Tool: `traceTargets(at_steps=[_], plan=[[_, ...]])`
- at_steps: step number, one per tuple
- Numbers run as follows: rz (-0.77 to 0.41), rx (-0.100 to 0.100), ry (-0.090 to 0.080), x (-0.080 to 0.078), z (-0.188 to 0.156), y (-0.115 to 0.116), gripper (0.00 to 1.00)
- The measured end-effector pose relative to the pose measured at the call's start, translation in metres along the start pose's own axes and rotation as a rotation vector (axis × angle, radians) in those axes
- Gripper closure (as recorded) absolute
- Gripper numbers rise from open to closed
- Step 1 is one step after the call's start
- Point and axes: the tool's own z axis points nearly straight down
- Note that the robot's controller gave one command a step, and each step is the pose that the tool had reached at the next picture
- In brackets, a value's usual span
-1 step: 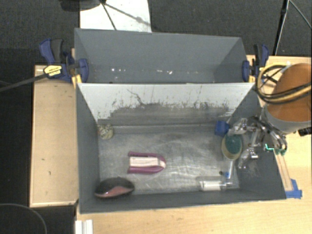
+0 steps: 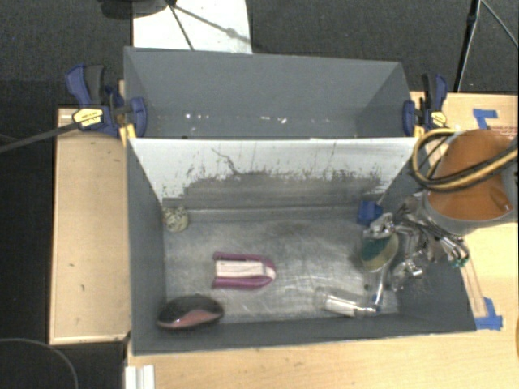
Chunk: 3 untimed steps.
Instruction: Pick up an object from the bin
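my hand [image 2: 388, 270] sits low at the right end of the bin [image 2: 268, 177], close by a round teal thing [image 2: 373, 251] and a clear tube [image 2: 345, 305] — clenched or released, i cannot tell. i judge i'm mid-reach — next comes a firm grip, then a straight lift.

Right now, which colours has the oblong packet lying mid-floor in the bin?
The oblong packet is purple with white bands, clearest in the camera view.

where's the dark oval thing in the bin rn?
In the camera view, the dark oval object lies in the front-left corner of the bin, just below and left of the pink-and-white object.
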Motion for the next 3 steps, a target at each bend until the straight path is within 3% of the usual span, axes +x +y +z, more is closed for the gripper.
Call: traceTargets(at_steps=[1,2,3], plan=[[-0.002,0.002,-0.002,-0.001,-0.002,-0.001,1.0],[-0.005,0.004,-0.007,-0.023,-0.123,0.01,1.0],[0.002,0.005,-0.009,-0.044,-0.226,0.003,1.0]])
